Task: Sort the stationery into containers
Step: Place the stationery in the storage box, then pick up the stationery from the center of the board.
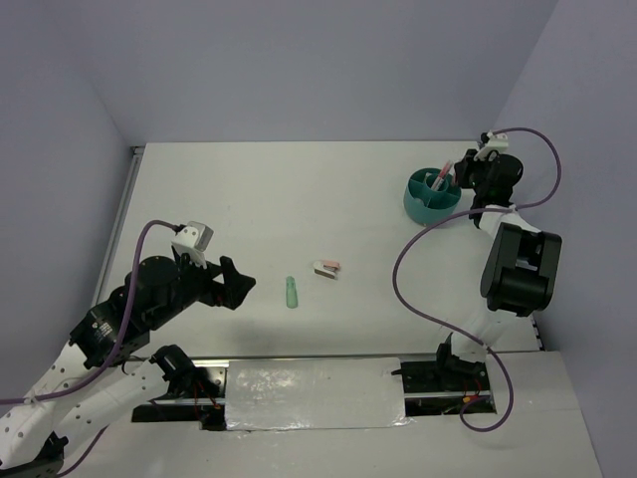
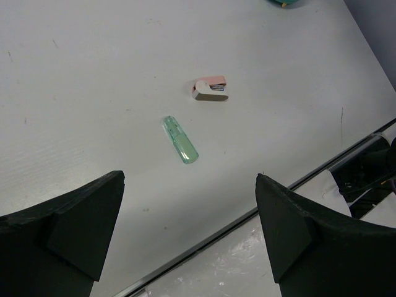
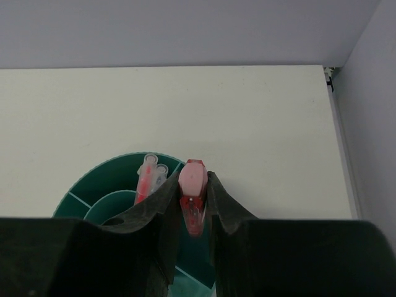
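The round teal organiser (image 1: 430, 198) stands at the far right, and its rim shows in the right wrist view (image 3: 99, 173). Pink pens (image 3: 146, 179) stand in it. My right gripper (image 3: 193, 192) is shut on a short pink-and-red stub (image 3: 193, 185) and holds it over the organiser; it also shows in the top view (image 1: 466, 171). A mint-green stub (image 1: 291, 292) lies mid-table, and shows in the left wrist view (image 2: 180, 140). A small pink-and-white block (image 1: 327, 268) lies beside it, also in the left wrist view (image 2: 210, 88). My left gripper (image 1: 239, 284) is open and empty, left of the green stub.
The table's near edge, a metal rail (image 2: 247, 213), runs just below the left gripper. Walls close the table at the back and right. The right arm's purple cable (image 1: 418, 269) loops over the table's right side.
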Motion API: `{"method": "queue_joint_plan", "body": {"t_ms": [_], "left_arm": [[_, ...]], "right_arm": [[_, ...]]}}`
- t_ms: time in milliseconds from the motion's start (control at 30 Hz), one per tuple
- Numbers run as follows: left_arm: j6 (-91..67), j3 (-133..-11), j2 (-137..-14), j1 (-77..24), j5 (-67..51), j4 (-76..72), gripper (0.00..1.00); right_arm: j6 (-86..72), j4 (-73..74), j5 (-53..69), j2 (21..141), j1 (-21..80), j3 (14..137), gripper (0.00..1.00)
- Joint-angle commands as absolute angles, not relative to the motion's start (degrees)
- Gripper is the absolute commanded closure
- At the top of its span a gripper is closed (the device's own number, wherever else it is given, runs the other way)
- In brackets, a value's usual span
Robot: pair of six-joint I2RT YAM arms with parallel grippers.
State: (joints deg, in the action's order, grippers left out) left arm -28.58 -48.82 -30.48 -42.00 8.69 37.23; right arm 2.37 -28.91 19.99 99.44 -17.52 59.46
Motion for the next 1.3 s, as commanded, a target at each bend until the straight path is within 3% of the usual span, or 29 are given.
{"method": "queue_joint_plan", "body": {"t_ms": [0,133,533,567,600,633,700,767,1000,1133,1267], "left_arm": [[-27.42,-48.52,-29.62,-42.19,8.09,34.28,0.01],[-27.42,-48.60,-29.62,-42.19,8.17,34.28,0.01],[-27.60,-48.52,-28.92,-42.19,8.79,34.28,0.01],[-27.68,-48.60,-29.18,-42.10,8.96,34.36,0.01],[-28.12,-48.69,-29.44,-42.10,9.92,34.54,0.01],[-28.39,-48.87,-29.79,-41.84,10.71,34.98,0.01],[-29.52,-49.30,-31.28,-41.31,13.17,35.77,0.01],[-30.32,-49.74,-33.73,-40.26,14.67,36.74,0.01],[-40.67,-50.46,-48.06,-39.81,17.76,37.10,0.01],[-45.08,-48.69,-62.88,-41.21,15.64,30.60,0.01],[-52.62,-53.42,-75.39,-46.22,23.44,31.55,0.01]], "right_arm": [[1.93,-29.70,21.62,100.11,-17.67,62.93,0.73],[2.02,-29.62,21.44,99.32,-17.67,62.49,0.58],[-3.05,-34.18,22.67,93.79,-17.58,57.23,0.51],[-4.21,-36.10,22.68,92.65,-17.58,56.35,0.47],[-5.44,-36.73,22.24,90.11,-17.14,55.12,0.35],[-7.45,-36.91,20.93,88.70,-16.27,54.59,0.30],[-9.04,-36.30,18.38,84.40,-14.60,53.44,0.06],[-9.58,-32.98,14.08,81.58,-11.01,53.26,0.00],[-11.14,-11.02,-11.75,67.09,10.59,55.63,0.00],[-18.18,8.11,-21.51,63.29,20.02,58.18,0.00],[-20.04,18.80,-27.95,60.92,27.85,59.77,0.00]]}}
